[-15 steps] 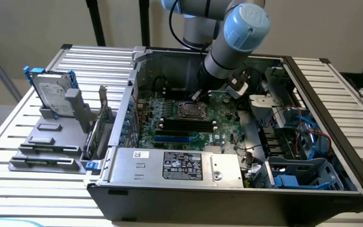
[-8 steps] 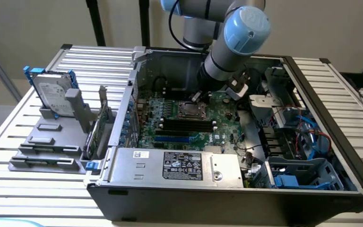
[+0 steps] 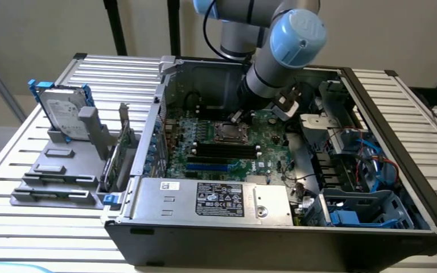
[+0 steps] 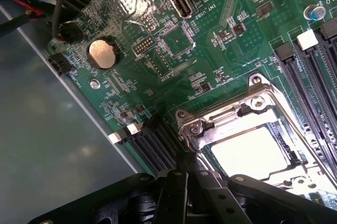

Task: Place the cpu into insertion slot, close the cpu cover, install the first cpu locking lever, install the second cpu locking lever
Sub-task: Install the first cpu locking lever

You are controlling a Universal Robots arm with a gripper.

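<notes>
Down inside the open computer case, my gripper [image 3: 238, 117] hangs just beyond the insertion slot [image 3: 230, 132] on the green motherboard [image 3: 268, 142]. In the wrist view its black fingers [image 4: 179, 182] are shut together with nothing between them, their tips right at the corner of the socket. The cpu [image 4: 251, 153] lies in the slot, its pale face showing through the window of the cpu cover [image 4: 221, 121]. That silvery frame lies down flat over the chip. I cannot tell how the locking levers stand.
The grey power supply [image 3: 211, 199] fills the case's near side. Long black memory slots [image 4: 310, 76] run beside the socket. A coin battery [image 4: 102, 54] sits on the board. Blue cables [image 3: 370, 165] and a drive cage [image 3: 363, 207] are at the exterior view's right; a hard drive [image 3: 63, 114] stands outside at its left.
</notes>
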